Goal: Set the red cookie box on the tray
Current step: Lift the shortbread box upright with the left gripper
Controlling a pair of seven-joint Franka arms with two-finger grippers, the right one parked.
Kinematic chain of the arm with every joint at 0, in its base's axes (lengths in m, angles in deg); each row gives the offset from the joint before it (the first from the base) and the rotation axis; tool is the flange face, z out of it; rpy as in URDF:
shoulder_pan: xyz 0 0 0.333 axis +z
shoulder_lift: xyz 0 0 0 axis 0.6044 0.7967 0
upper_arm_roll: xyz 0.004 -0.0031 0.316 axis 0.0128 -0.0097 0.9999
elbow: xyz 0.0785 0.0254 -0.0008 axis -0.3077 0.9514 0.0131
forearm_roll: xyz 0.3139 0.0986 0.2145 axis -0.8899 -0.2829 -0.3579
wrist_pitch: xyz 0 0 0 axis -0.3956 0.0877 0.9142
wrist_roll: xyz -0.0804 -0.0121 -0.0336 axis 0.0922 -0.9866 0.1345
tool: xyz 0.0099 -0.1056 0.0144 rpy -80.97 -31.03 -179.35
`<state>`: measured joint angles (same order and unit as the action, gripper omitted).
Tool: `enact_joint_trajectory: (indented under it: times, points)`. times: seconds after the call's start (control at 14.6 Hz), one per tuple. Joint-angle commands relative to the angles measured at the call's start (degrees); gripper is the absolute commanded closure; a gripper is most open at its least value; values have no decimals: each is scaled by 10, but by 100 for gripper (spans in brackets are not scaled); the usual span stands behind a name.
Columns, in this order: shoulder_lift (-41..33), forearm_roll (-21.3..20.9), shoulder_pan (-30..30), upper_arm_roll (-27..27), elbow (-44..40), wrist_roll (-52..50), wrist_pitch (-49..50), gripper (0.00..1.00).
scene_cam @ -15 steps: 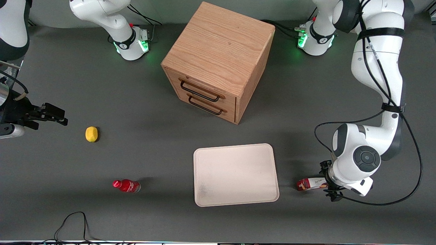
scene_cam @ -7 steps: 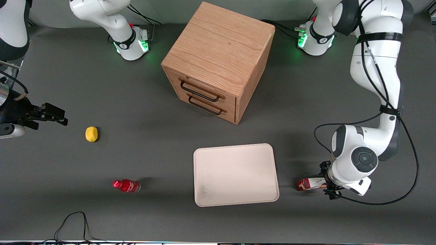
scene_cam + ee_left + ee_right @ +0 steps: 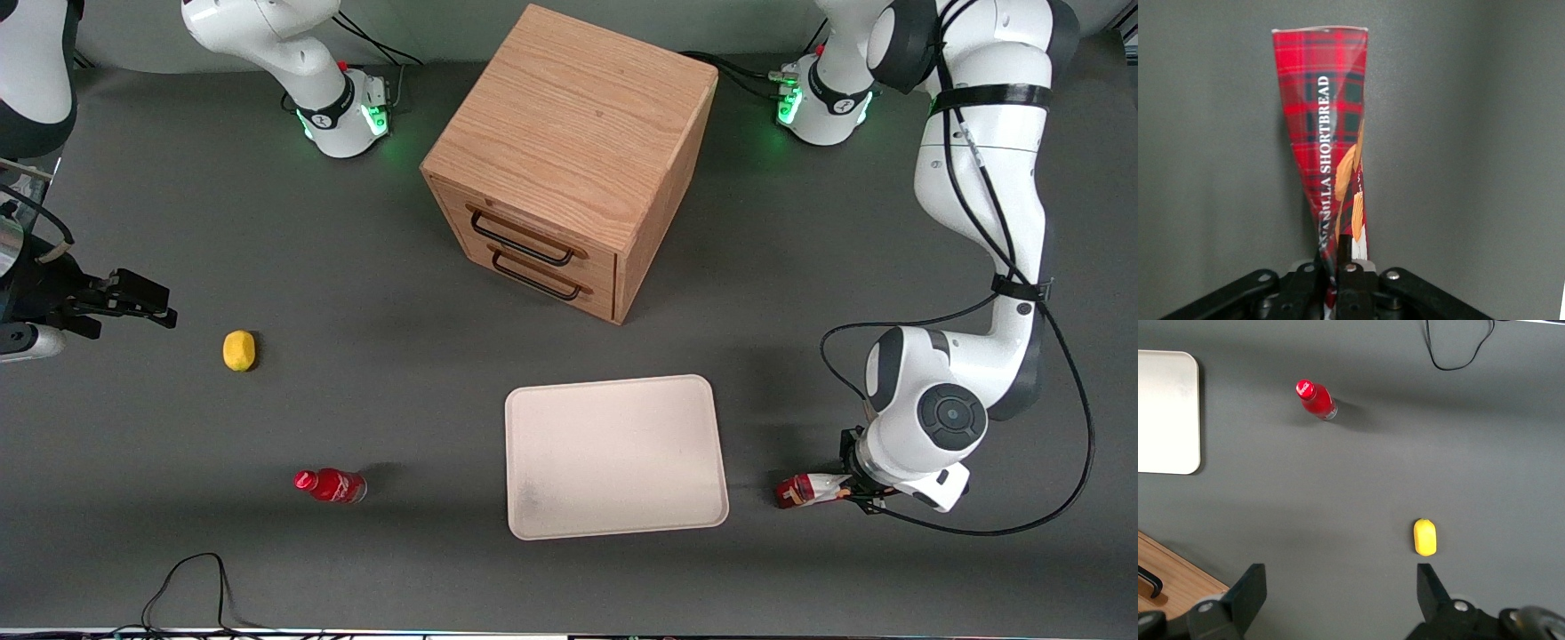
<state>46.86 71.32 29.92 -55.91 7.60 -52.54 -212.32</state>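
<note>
Gripper: clamped on red cookie box, near worktop's front edge, working arm's end. Advisable: lift level, clear tray rim.

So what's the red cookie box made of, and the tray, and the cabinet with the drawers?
The red cookie box, pinched in the gripper beside the tray, looks like thin printed cardboard: folded edges, slightly glossy tartan print. The tray seems matte cream plastic, though that's a guess from its smooth rounded rim. The cabinet looks like light wood with visible grain.

Red cookie box beside tray
</note>
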Motion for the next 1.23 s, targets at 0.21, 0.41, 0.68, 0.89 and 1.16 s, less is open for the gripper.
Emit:
enact_joint_trajectory:
  times: [0.21, 0.41, 0.68, 0.89, 1.16]
  points:
    - [-47, -9, -5, 3, -43, 36, 110, 100]
    - [-91, -2, -6, 2, -69, 44, 184, 100]
    - [-173, 0, -7, -1, -72, 52, 264, 100]
    - [-217, 0, -9, -4, -97, 52, 333, 100]
    - [-248, 2, -18, -5, -99, 91, 362, 100]
